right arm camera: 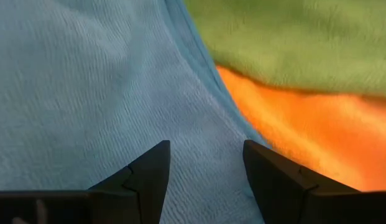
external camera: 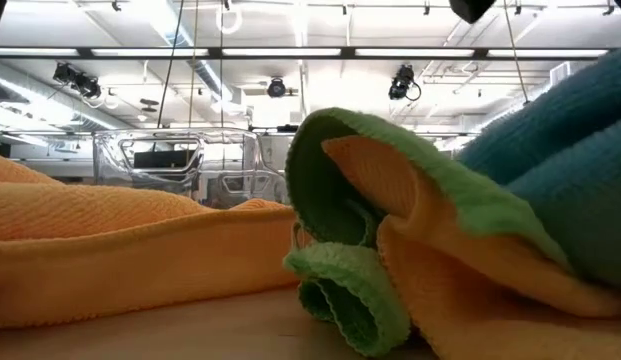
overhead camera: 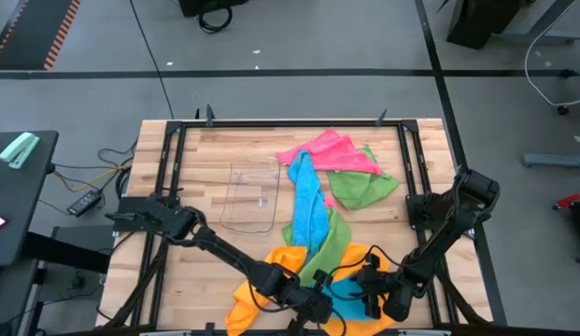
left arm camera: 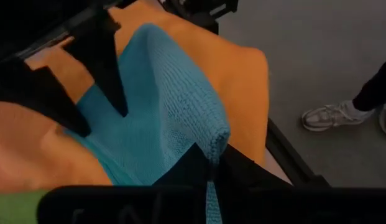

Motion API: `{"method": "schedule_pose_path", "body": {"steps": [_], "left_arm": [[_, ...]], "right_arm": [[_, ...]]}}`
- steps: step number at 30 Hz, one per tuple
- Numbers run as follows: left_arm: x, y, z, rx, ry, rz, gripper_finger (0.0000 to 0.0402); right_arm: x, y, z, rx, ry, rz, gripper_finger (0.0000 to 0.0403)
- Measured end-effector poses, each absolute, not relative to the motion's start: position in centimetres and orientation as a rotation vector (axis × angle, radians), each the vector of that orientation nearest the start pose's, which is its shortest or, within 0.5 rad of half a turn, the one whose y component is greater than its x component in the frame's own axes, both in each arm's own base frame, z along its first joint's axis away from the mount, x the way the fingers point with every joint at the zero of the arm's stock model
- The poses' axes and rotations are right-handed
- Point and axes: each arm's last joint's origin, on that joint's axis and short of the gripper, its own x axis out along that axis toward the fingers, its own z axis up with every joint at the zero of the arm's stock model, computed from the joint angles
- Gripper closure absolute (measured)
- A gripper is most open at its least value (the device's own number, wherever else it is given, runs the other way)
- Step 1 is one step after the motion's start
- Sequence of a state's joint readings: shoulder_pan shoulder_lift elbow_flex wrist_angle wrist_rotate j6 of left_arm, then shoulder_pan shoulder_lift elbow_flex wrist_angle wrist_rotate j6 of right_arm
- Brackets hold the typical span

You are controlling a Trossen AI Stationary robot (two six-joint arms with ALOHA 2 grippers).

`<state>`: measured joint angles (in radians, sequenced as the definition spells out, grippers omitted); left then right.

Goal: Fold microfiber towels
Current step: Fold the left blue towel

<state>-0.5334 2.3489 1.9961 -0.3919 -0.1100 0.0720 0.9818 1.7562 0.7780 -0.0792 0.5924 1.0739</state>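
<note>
High view: towels in a loose pile on the table. Pink towel crumpled at the far side, green towel beside it, blue towel trailing as a long strip toward the near edge, over an orange towel. Clear tray left of them. Left gripper and right gripper both low at the near-edge heap.

Low view: orange and green cloth bunched in rolled folds, blue behind on the right.

Left wrist view: left fingers pinched together on a raised blue fold; a shoe on the floor.

Right wrist view: right fingers spread apart above flat blue cloth, holding nothing.
</note>
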Motion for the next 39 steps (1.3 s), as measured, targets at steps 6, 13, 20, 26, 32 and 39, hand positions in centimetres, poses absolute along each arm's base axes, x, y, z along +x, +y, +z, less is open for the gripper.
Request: {"method": "schedule_pose_path", "body": {"steps": [6, 13, 20, 26, 32, 39], "left_arm": [[45.7, -26.6, 19.9, 0.332, 0.672, -0.482, 0.0385], [45.9, -26.7, 19.6, 0.388, 0.637, -0.546, 0.0378], [46.2, -26.6, 19.9, 0.441, 0.584, -0.563, 0.0383], [46.3, -26.6, 19.5, 0.426, 0.596, -0.557, 0.0378], [46.3, -26.6, 19.4, 0.417, 0.605, -0.563, 0.0385], [46.4, -26.4, 19.4, 0.311, 0.633, -0.521, 0.0378]], "right_arm": [[18.0, 24.4, 9.8, 0.175, 0.86, -0.05, 0.0191], [17.9, 24.3, 9.8, 0.086, 0.871, -0.005, 0.0191], [17.4, 23.7, 12.7, 0.09, 0.871, 0.052, 0.0191], [17.2, 23.2, 14.7, 0.099, 0.835, 0.063, 0.0191], [16.9, 23.3, 15.5, 0.14, 0.846, 0.107, 0.0191], [17.5, 24.8, 18.4, 0.192, 0.795, 0.18, 0.0191]]}}
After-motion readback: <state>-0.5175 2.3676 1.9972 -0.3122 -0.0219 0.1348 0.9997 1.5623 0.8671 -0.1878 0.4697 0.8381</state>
